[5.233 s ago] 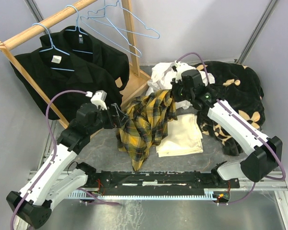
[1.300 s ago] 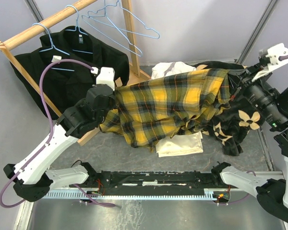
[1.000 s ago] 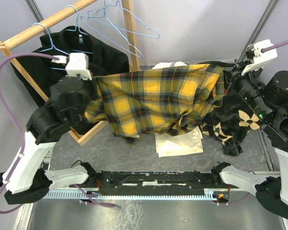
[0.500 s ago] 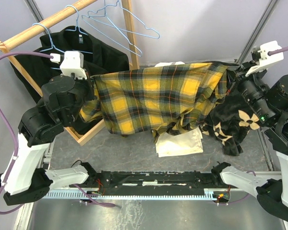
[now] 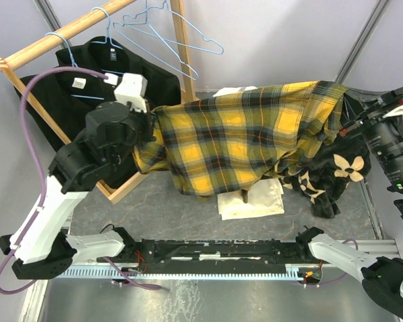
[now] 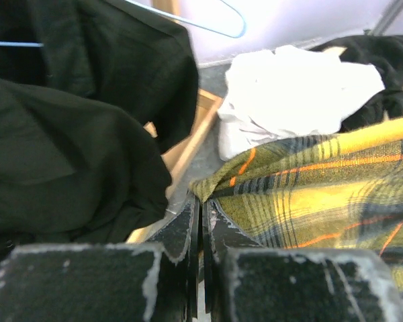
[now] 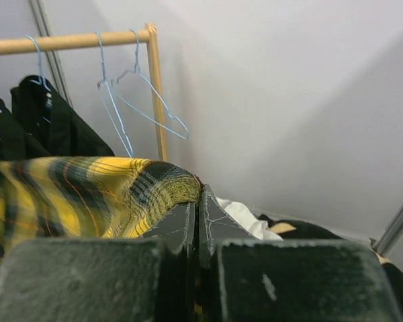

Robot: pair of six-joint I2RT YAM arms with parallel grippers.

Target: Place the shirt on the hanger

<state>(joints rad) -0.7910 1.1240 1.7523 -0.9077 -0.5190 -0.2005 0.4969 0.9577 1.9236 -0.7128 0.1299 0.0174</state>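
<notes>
Left gripper (image 5: 150,126) and right gripper (image 5: 347,126), seen from above, hold the yellow-and-black plaid flannel shirt (image 5: 242,137) stretched in mid-air between them; the grip itself is hidden there. Left wrist camera shows its jaws pinched shut on a shirt corner. Right wrist camera shows the same pinch, plus thin light-blue wire hangers (image 7: 113,114) on the wooden rail (image 7: 67,41) behind.

It seems to be a robot laboratory cell: plain pale walls (image 5: 289,33) between metal posts (image 5: 363,40), robot arms (image 5: 50,208) bolted to a black rail (image 5: 215,253), and a wooden clothes rack (image 5: 187,80) beside the grey tabletop (image 5: 154,201).
</notes>
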